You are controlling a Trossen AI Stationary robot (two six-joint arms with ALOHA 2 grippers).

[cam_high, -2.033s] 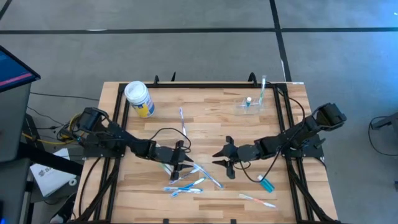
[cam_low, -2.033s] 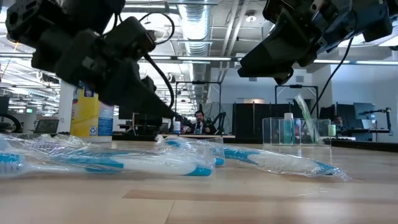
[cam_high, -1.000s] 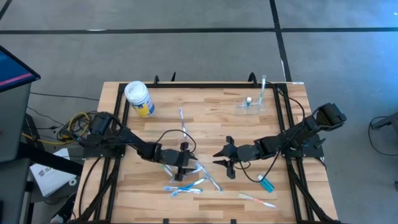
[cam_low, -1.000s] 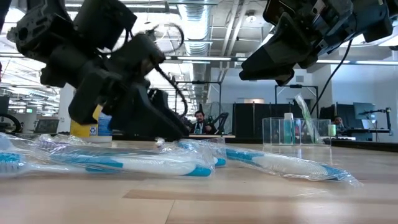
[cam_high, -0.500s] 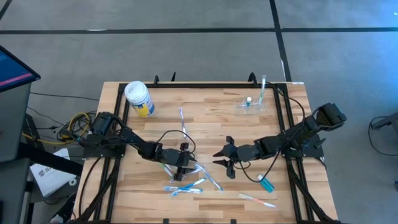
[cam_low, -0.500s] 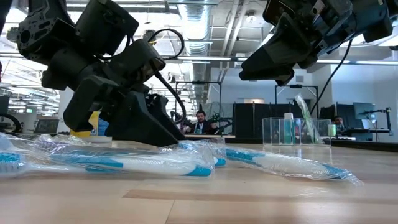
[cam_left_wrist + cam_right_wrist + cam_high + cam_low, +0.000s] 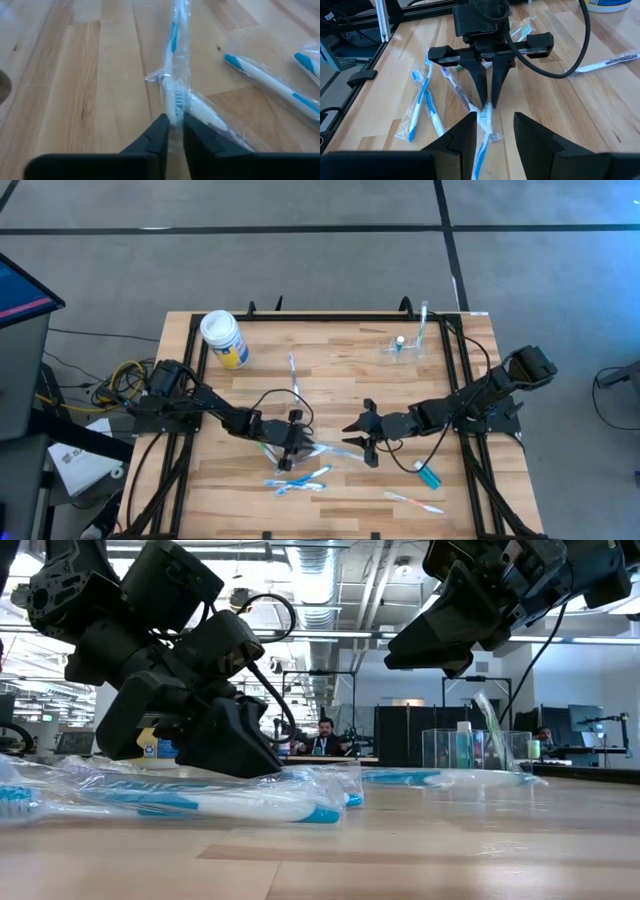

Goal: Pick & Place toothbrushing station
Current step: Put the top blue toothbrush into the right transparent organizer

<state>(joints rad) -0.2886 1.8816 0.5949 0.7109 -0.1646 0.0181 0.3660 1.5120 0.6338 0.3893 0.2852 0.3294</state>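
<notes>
A: We note the wrapped toothbrush [image 7: 175, 75]: white with blue accents, under clear film.

B: Agreed. We see the canister [image 7: 223, 338] as yellow and blue with a white lid, on a pale striped wood table [image 7: 330, 370].

A: We log dark black arms, and a teal item [image 7: 430, 477] near the right edge.

B: The cup [image 7: 402, 348] is colourless.

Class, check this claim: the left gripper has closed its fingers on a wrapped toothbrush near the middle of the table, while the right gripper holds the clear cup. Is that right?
Not quite. The right gripper holds nothing; its fingers are open, as the right wrist view shows. In the high view the clear cup stands apart at the table's far right. The left gripper has indeed closed on a wrapped toothbrush.
</notes>
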